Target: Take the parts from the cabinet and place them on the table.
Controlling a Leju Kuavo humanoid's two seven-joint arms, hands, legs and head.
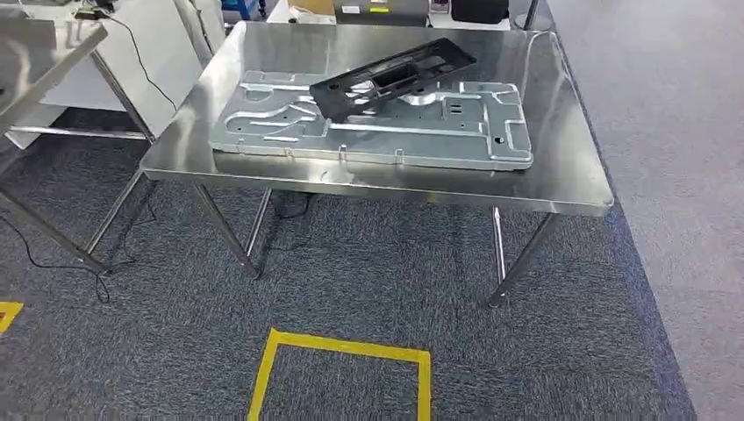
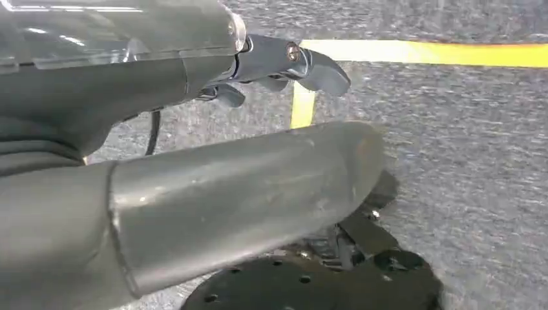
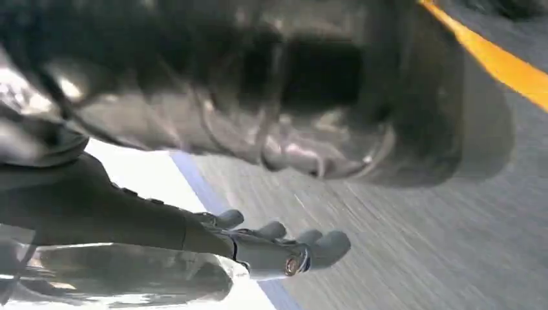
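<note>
Your left hand hangs over the grey carpet; its thick thumb and darker fingers are spread apart and hold nothing. Your right hand hangs the same way, fingers extended and apart with nothing in them, though that wrist view is blurred.

Nearest you on the floor in the head view is a square outline of yellow tape, and a corner of another yellow mark sits at the left edge. To the right the dark carpet meets a blue border strip and then paler flooring.

Beyond the tape stands a stainless steel table on thin metal legs. Lying flat on it is a large silver stamped metal panel, close to the table's near edge. A black plastic frame part lies on top of that panel, angled, with its far right end reaching past the panel's far edge.

To the left you see part of a second metal table, and a black cable trails across the carpet by its leg. Behind it stands a white unit. At the far edge, beyond the steel table, some boxes and dark items show, too cropped to identify.
</note>
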